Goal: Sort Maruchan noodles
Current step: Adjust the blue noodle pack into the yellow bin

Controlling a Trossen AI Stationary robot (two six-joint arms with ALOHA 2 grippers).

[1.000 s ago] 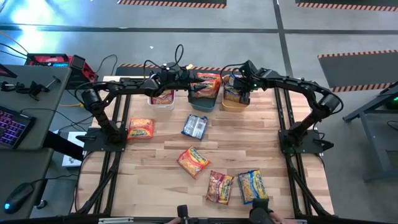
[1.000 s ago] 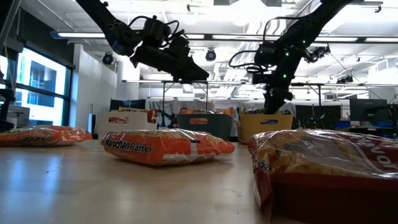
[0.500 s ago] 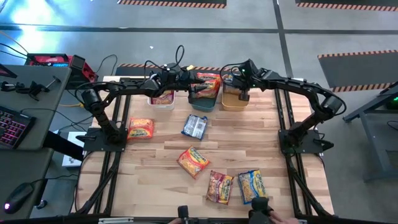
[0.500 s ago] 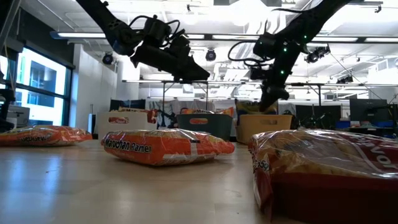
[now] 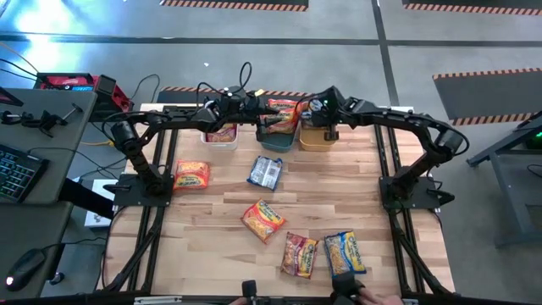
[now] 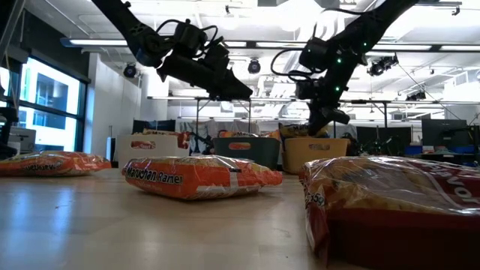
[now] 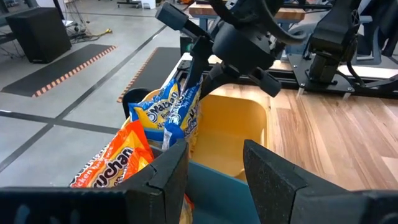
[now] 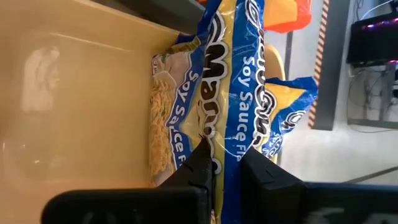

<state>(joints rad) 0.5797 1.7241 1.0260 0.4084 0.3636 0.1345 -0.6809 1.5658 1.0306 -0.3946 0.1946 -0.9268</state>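
Upright, blue-and-yellow packets (image 7: 177, 115), long axis vertical.

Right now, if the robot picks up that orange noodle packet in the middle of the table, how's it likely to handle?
The orange packet looks light for its size, so it would probably lift easily. Its glossy crinkled wrapper may be slippery and give under a pinch. Lying flat on the table, it should slide rather than roll if pushed; the noodle block inside could crack if squeezed hard.
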